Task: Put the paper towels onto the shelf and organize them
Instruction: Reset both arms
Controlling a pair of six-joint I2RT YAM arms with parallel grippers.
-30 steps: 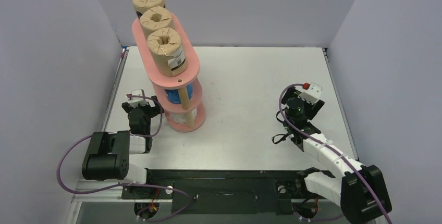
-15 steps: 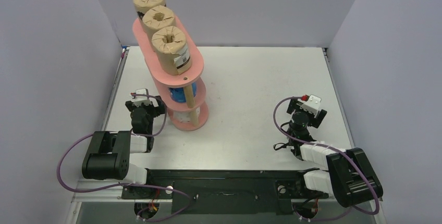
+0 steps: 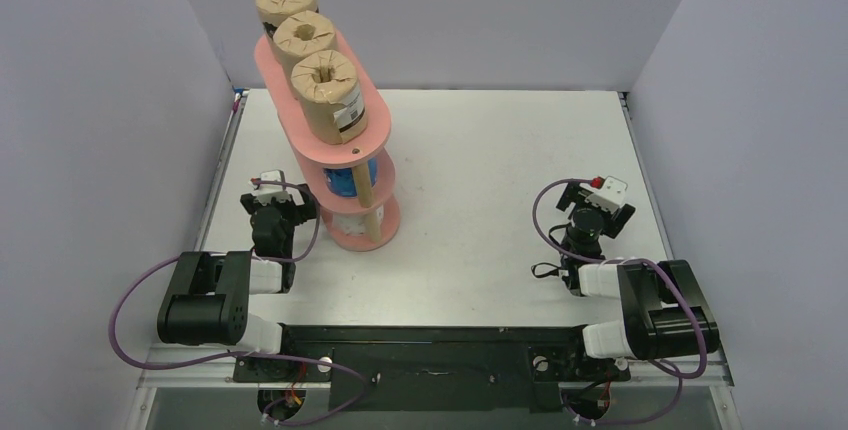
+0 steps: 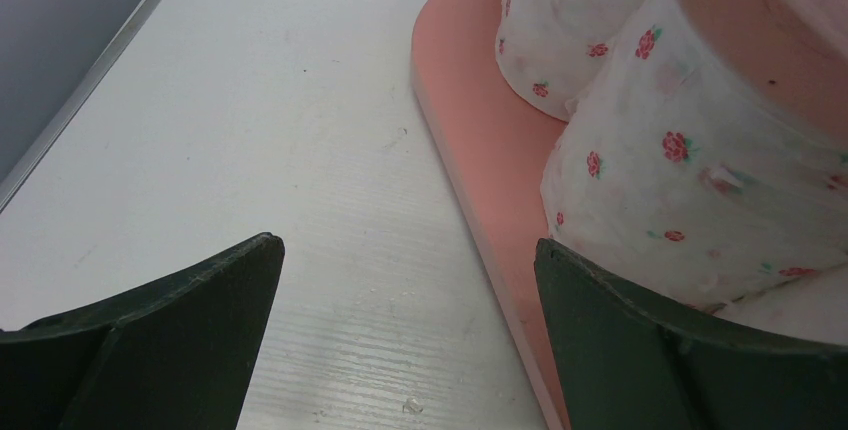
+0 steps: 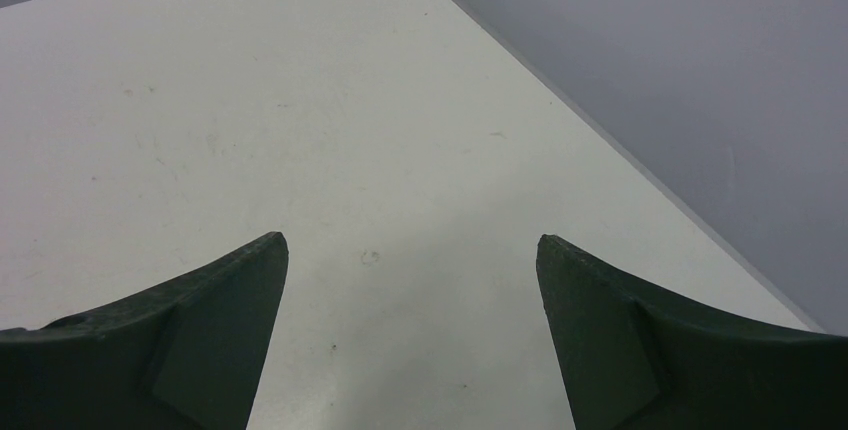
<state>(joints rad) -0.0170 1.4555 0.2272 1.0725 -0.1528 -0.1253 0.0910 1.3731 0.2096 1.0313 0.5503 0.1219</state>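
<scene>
Left end effector (image 4: pixel 407 250) and right end effector (image 5: pixel 412 245) both gape empty. Brown paper towels (image 3: pixel 322 90) top the shelf (image 3: pixel 372 132), blue rolls (image 3: pixel 338 186) occupy its middle, pink-dotted rolls (image 4: pixel 690 180) its bottom board; stocking looks complete.

3 brown rolls (image 3: pixel 303 40) upright atop pink 3-tier shelf (image 3: pixel 373 135)

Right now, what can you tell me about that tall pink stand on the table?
The shelf is a tall salmon-pink stand: three oblong, rounded boards stacked on light wooden posts. It stands upright on the white table, toward its left side. Three brown rolls stand in a row on top, a blue roll shows on the middle board, and white rolls with pink flowers sit on the bottom. The left gripper hangs open beside the bottom board.
</scene>
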